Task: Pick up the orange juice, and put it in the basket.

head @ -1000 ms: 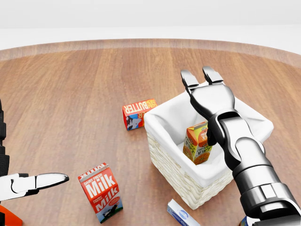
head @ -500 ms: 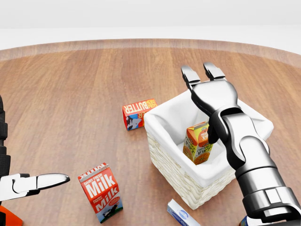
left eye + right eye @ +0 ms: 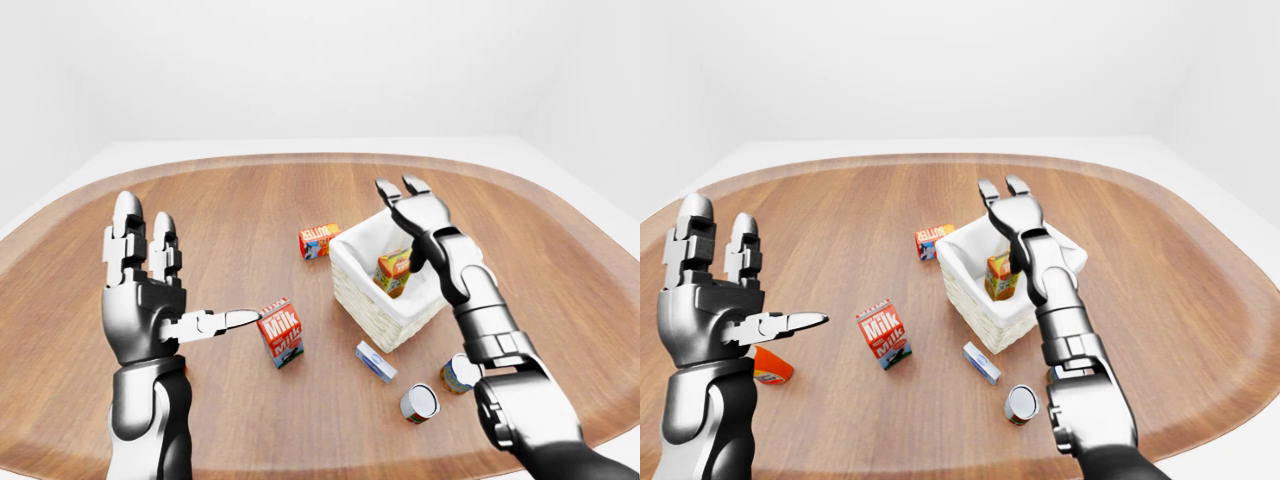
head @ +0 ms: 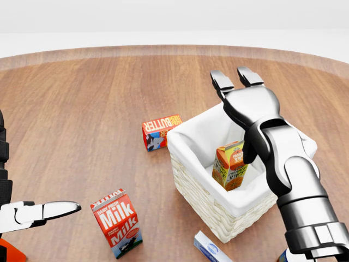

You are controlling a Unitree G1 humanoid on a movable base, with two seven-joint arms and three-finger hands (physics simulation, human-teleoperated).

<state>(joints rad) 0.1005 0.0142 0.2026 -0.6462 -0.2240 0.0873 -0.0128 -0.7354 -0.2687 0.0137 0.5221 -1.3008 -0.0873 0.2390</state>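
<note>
The orange juice carton [image 4: 230, 164] stands upright, slightly tilted, inside the white-lined wicker basket [image 4: 194, 190] at the middle right of the head view. My right hand [image 4: 235, 78] hovers above the basket's far rim with its fingers spread open and nothing in it. Its forearm crosses over the basket's right side and hides part of the rim. My left hand [image 3: 176, 270] is raised at the left of the left-eye view, open and empty, its thumb pointing toward the milk carton.
A butter carton [image 4: 161, 131] lies left of the basket. A red milk carton [image 4: 117, 221] stands at lower left. A small blue-white box [image 4: 209, 248] and two cans [image 3: 420, 402] [image 3: 462, 372] sit below the basket. An orange object [image 3: 771, 366] lies near my left arm.
My right hand has lifted a little and drifted right above the basket, staying open. The juice carton stays put in the basket. The left hand has not moved.
</note>
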